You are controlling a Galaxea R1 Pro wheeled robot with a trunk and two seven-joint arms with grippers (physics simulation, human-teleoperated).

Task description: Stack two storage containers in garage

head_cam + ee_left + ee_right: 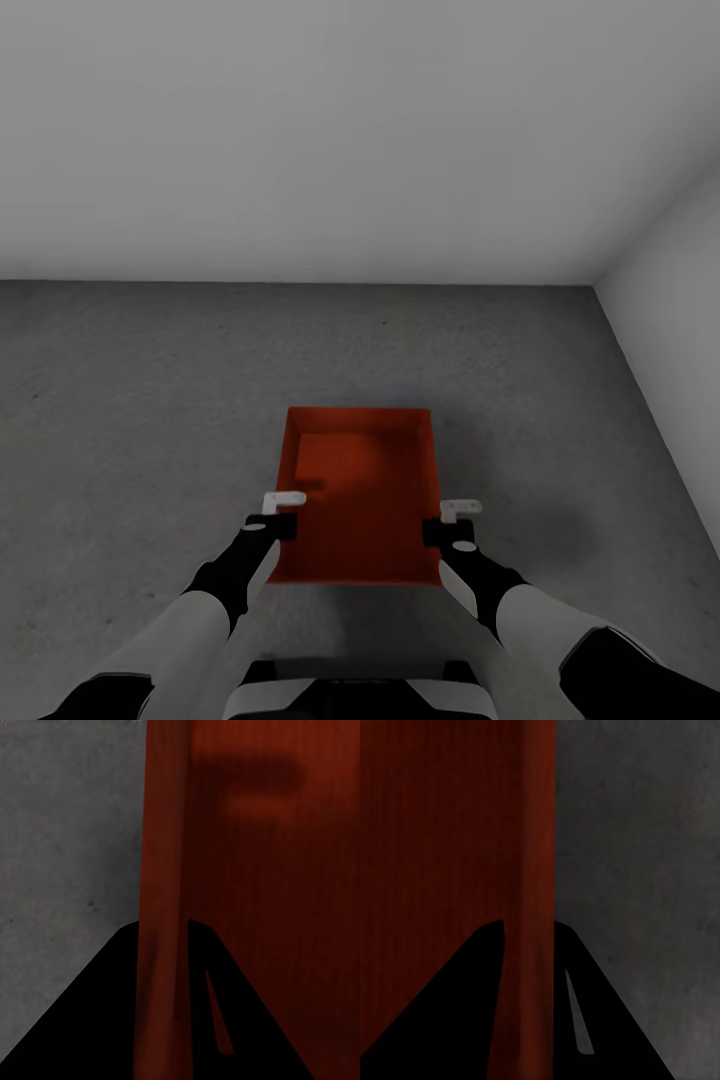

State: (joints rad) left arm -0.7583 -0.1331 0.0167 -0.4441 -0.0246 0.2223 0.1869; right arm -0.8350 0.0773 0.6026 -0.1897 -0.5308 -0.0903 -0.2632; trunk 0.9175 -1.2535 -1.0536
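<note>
- A tub (pixel 365 500) sits at lower centre of the head view: orange-red, rectangular, open-topped, with thin straight walls and a flat, finely ribbed bottom.
- Both arms hold it by its long side walls, over the floor (pixel 130 420); whether it touches the floor, I cannot tell.
- The floor is dark grey, rough, speckled concrete, filling the middle band of the frame.
- Plain white walls (pixel 350 130) fill the top; a second wall runs down the right edge, meeting the first in a corner at upper right.
- The left gripper (pixel 283 512) pinches the tub's left wall: in its wrist view the thin red wall (pixel 161 907) passes between two black fingers (pixel 97 1020), closed onto it.
- The right gripper (pixel 447 520) grips the right wall the same way, fingers (pixel 457 1012) either side of the rim (pixel 538 907).
- The arms are white-sleeved with black wrists.
</note>
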